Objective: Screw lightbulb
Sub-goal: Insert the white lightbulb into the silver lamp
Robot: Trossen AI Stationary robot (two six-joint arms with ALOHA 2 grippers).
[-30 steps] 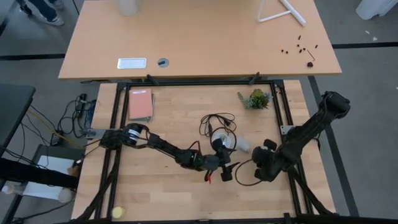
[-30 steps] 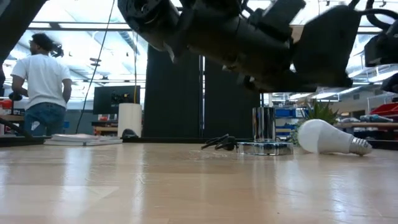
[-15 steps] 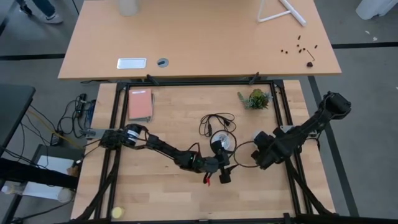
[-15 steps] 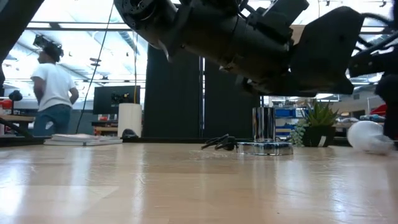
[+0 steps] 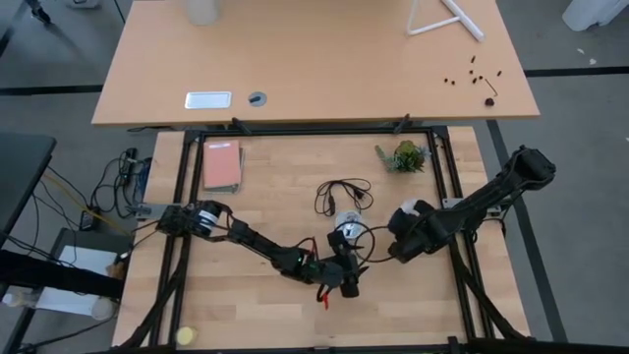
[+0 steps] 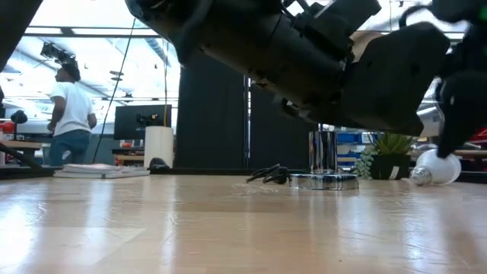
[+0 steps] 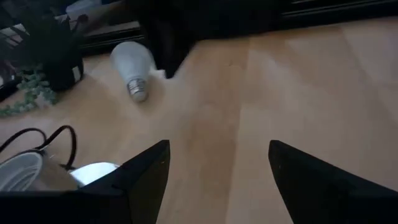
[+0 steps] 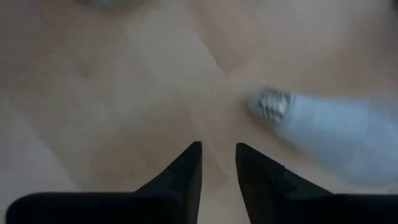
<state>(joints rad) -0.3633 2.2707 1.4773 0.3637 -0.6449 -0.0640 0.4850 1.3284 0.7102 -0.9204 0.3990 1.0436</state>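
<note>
The white lightbulb (image 5: 413,209) lies on its side on the table, right of the round silvery socket disc (image 5: 346,231). In the low view its (image 6: 440,167) greyish screw end (image 6: 416,176) points toward the socket (image 6: 323,181). My right gripper (image 8: 217,149) hangs low right beside the bulb (image 8: 329,127), fingers nearly together; the bulb is off to one side, not between them. My left gripper (image 7: 217,155) is open and empty near the socket (image 7: 93,174), on its near side (image 5: 346,283). My right gripper's fingers (image 7: 166,62) are above the table, a little to one side of the bulb. The bulb lies flat on the table.
The socket's thin black cord (image 5: 339,192) loops on the table beyond it. A small potted plant (image 5: 405,155) stands at the far right, a pink book (image 5: 222,164) at the far left, a yellow ball (image 5: 186,335) at the near left. A person (image 6: 68,114) stands in the room behind.
My right gripper has gone toward the table's left and far edge. The bulb has slid toward the right and far edge and turned about, so its screw end now points toward the socket. My left gripper has drawn slightly toward the near edge.
</note>
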